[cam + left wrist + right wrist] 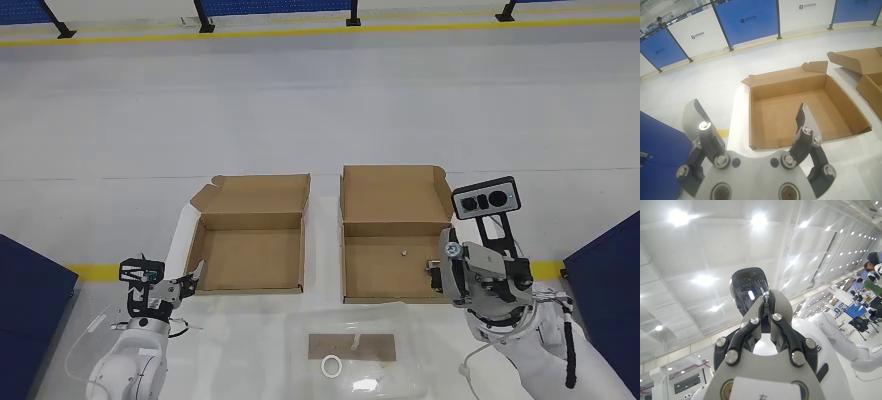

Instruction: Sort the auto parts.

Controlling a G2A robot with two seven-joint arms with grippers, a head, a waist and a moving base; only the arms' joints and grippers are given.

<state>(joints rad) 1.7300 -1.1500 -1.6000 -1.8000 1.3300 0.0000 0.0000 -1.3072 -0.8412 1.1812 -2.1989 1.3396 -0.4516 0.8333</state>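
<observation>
Our left gripper [749, 102] gapes beside the left box [787, 88]. Up close, our right gripper [765, 297] clenches a threaded metal part [766, 294]; from above, a clear plastic bin sits at the table [323, 250]'s near edge.

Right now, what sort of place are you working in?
Most likely a factory or workshop hall. Blue and white partition panels and a yellow floor line fence off the station, a high ceiling with rows of lights is overhead, and two open cardboard boxes sit on the white table.
</observation>
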